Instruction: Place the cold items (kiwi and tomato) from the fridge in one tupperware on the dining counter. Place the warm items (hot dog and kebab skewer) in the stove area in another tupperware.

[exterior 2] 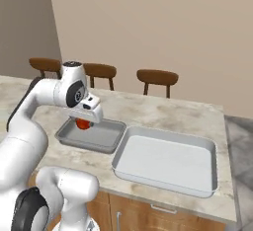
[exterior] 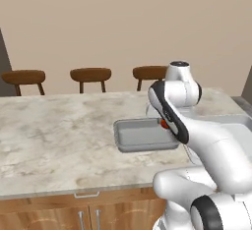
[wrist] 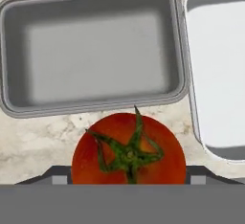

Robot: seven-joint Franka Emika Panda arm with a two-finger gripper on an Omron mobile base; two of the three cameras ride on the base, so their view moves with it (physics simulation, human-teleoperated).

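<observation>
A red tomato [wrist: 128, 153] with a green stem sits between my gripper's [wrist: 128, 176] dark fingers, which are shut on it. I hold it in the air just over the near rim of a small grey tupperware [wrist: 95, 104], which has nothing in it. In the right base view the tomato [exterior 2: 82, 124] hangs under the hand [exterior 2: 85, 110] above that tupperware [exterior 2: 101, 137] on the dining counter [exterior 2: 163, 111]. A larger white tupperware [exterior 2: 168, 158] lies right beside it, also with nothing inside. The kiwi, hot dog and kebab skewer are out of view.
Three brown stools [exterior: 90, 74] stand behind the marble counter [exterior: 54, 135], against a beige wall. Wooden cabinet fronts [exterior: 59, 214] run under the counter's near edge. My white arm [exterior: 216, 150] crosses in front of the grey tupperware [exterior: 140, 136] in the left base view.
</observation>
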